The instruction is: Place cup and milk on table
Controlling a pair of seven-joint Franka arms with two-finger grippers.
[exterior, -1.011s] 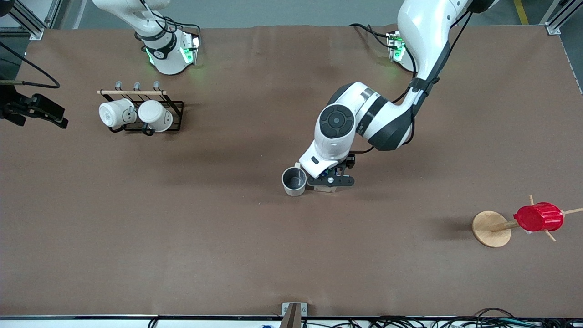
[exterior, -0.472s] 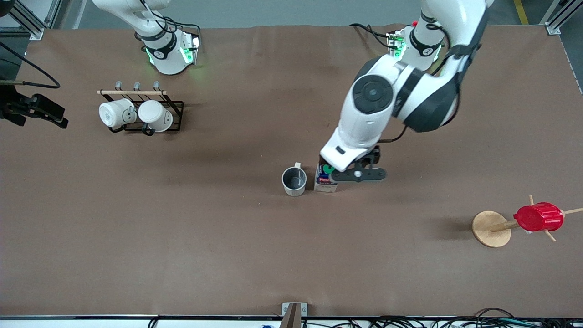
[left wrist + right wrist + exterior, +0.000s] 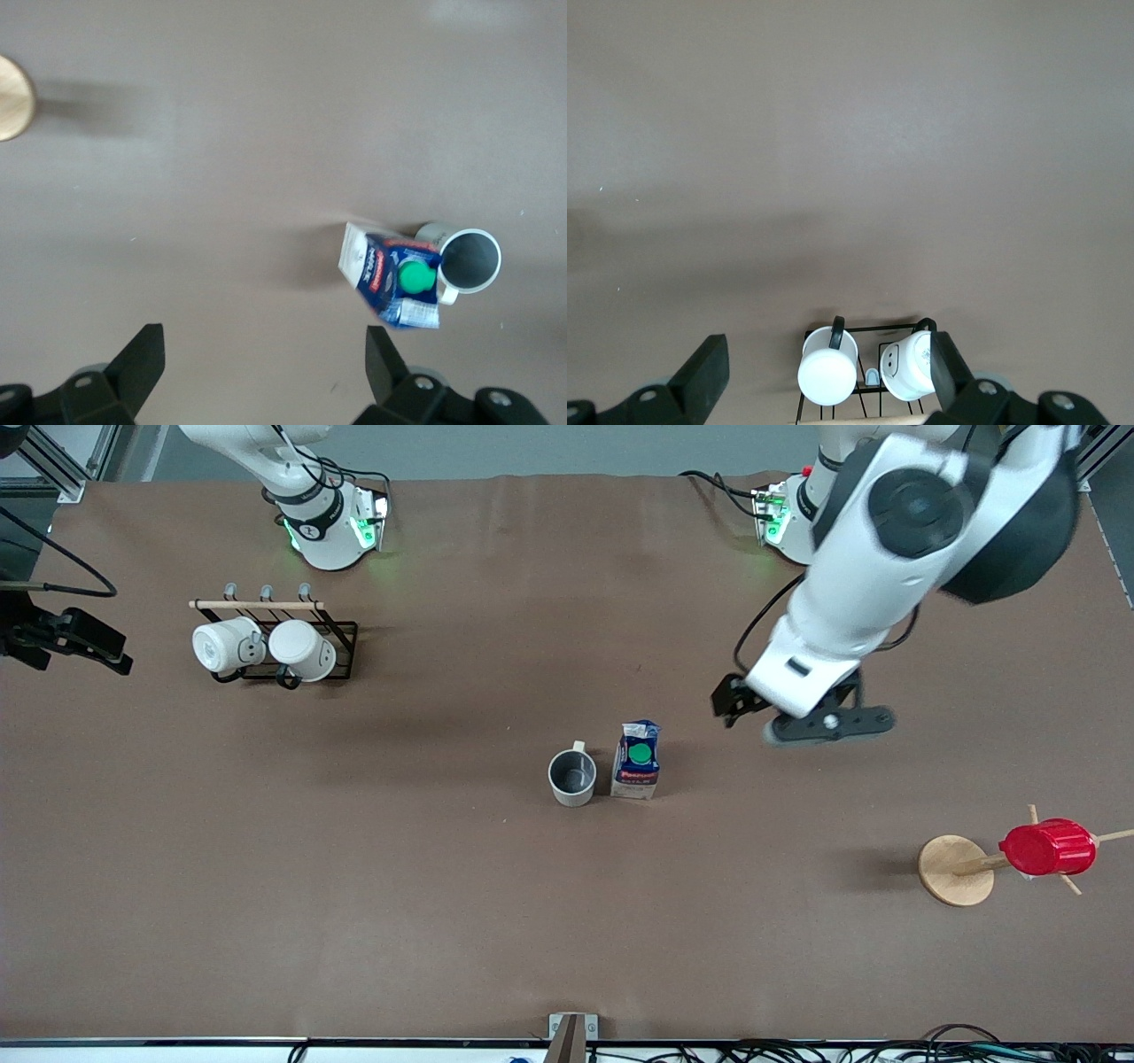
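Observation:
The beige-grey cup [image 3: 572,777] stands upright on the brown table [image 3: 354,903] near its middle. The blue-and-white milk [image 3: 637,760] with its green cap stands right beside it, toward the left arm's end. Both also show in the left wrist view, the milk [image 3: 385,274] and the cup [image 3: 469,261] touching or nearly so. My left gripper [image 3: 802,722] is open and empty, up in the air over bare table, apart from the milk; its jaws [image 3: 264,363] stand wide. My right gripper [image 3: 826,376] is open and empty, high over the mug rack, and shows at the left edge of the front view.
A black wire rack [image 3: 341,633] with two white mugs [image 3: 266,648] stands near the right arm's base. A red ribbed cup [image 3: 1047,848] hangs on a wooden peg stand [image 3: 955,870] at the left arm's end. A metal clamp [image 3: 571,1032] sits at the table's front edge.
My left gripper was down at the milk, then let it go, rose and moved away toward the left arm's end. The milk and cup stay in place. The right arm has not moved.

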